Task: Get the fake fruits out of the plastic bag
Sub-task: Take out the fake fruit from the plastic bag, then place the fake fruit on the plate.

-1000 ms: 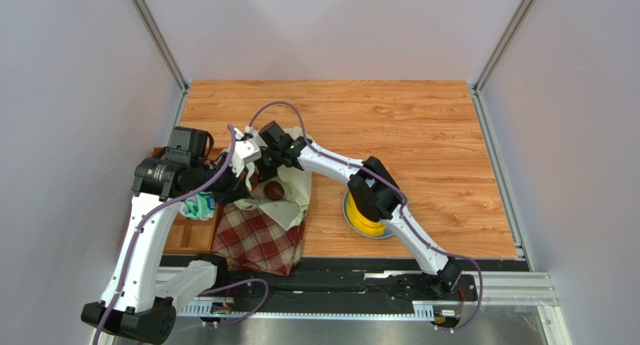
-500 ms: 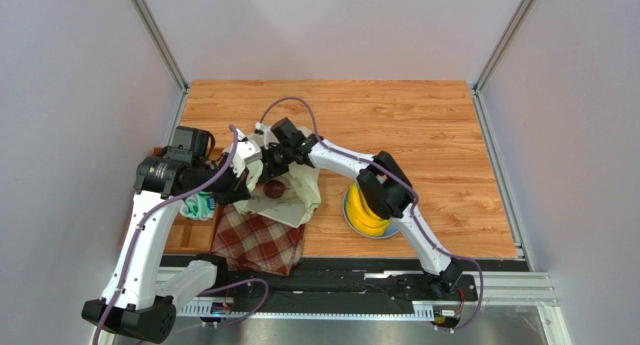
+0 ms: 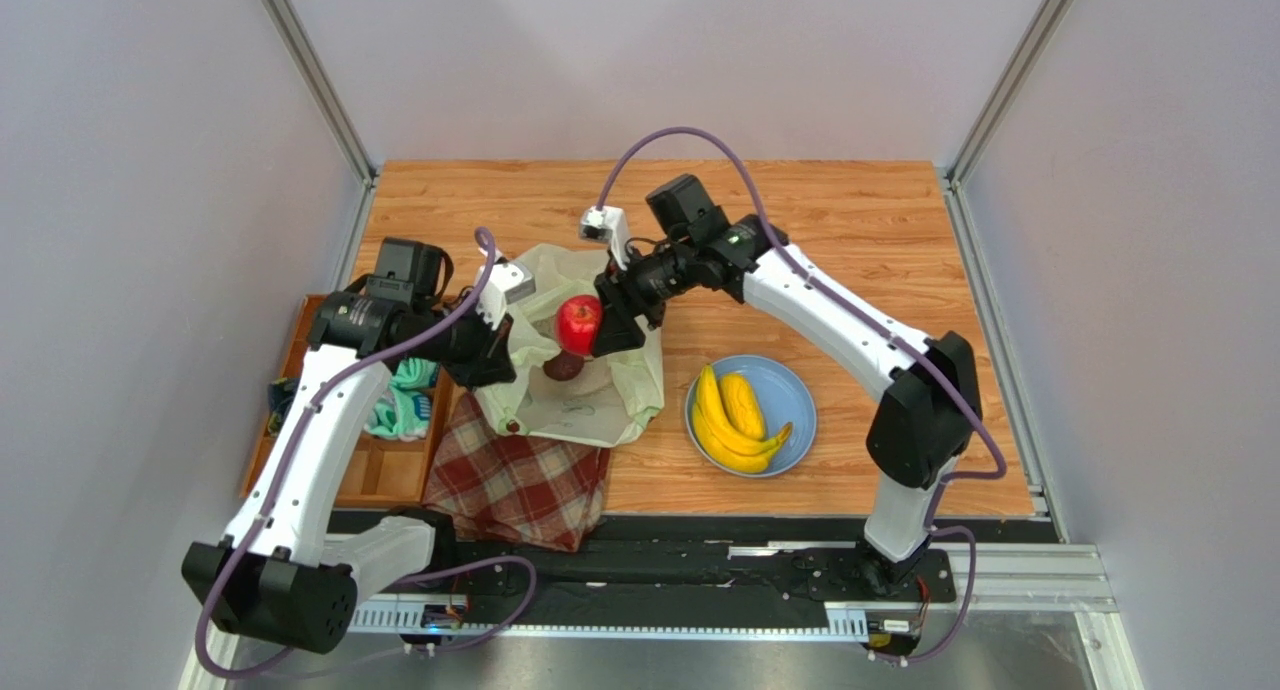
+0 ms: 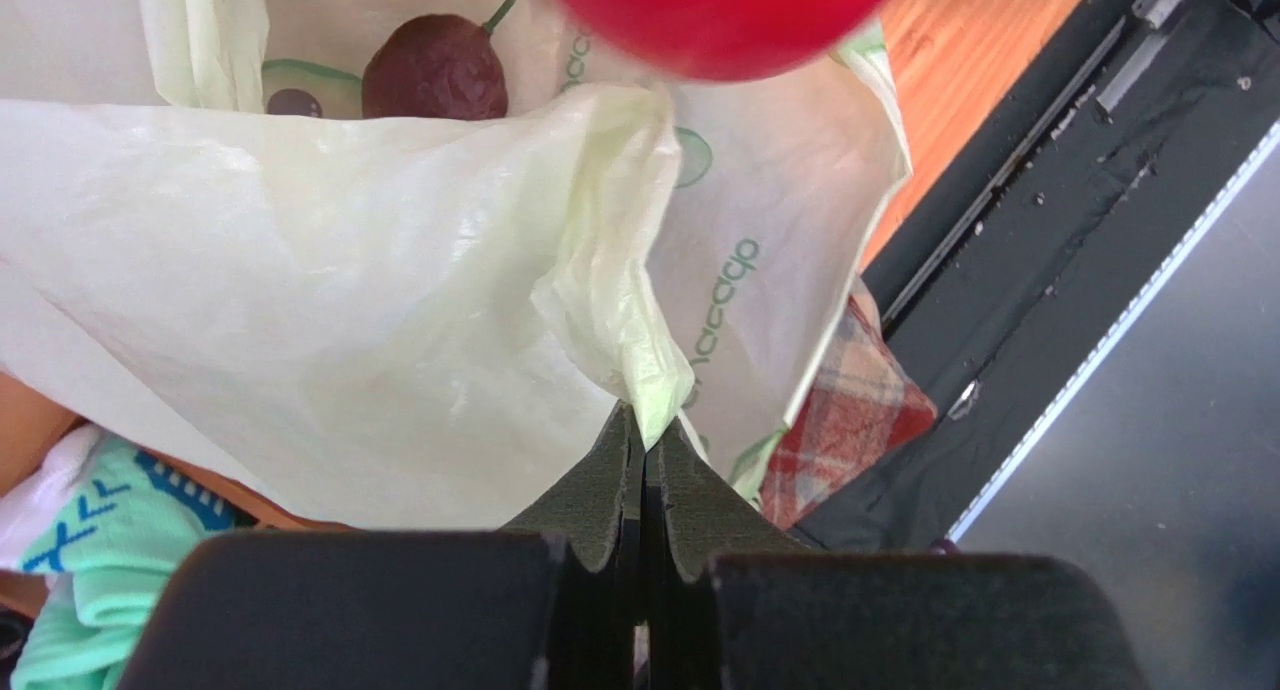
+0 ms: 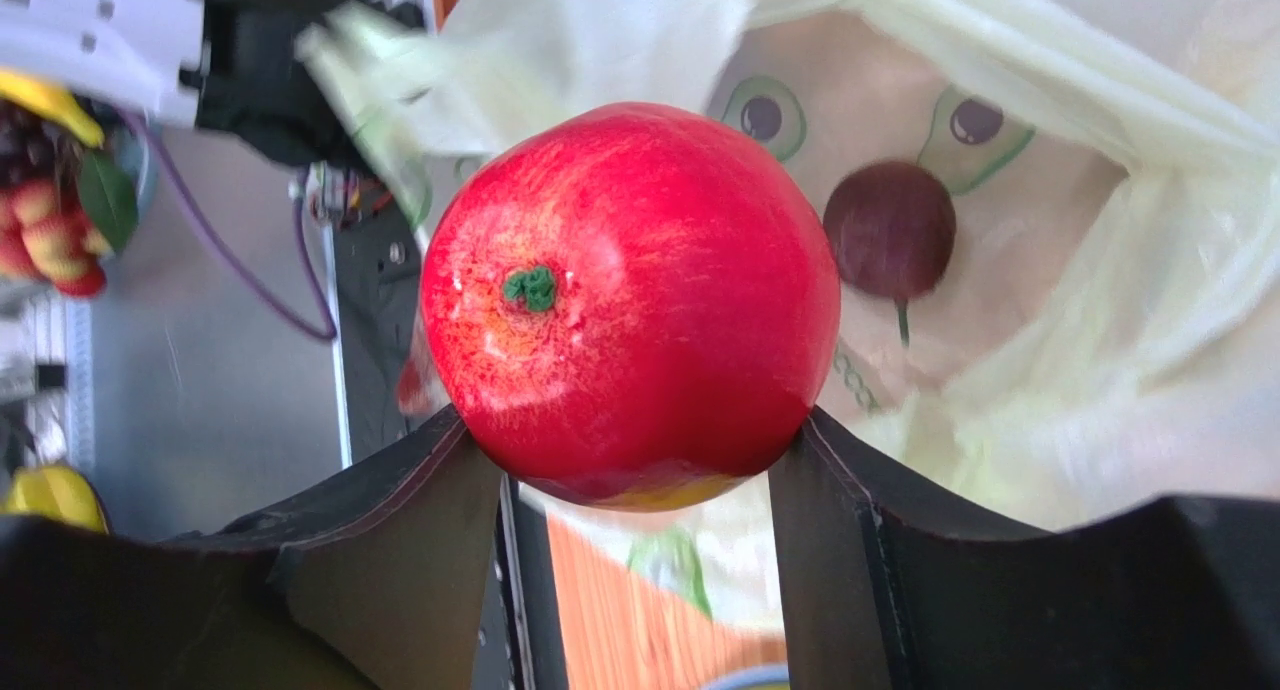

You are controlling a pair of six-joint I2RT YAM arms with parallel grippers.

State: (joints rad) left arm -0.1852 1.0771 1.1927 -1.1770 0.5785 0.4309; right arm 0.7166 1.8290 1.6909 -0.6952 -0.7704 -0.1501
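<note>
Your right hand point(image 5: 634, 435) grips red apple point(image 5: 631, 300), up above bag point(image 3: 601, 408). Blue plate point(image 3: 801, 395) lies to its right. Your left hand point(image 4: 643, 438) closed, pinching bag edge.

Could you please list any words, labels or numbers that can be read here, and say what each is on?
On the plastic bag, green lettering: turned sideways and creased, not surely readable.
Also on the bag, a green fragment beside the red fruit: cut off by a fold, unreadable.
Nothing else shows readable text.
</note>
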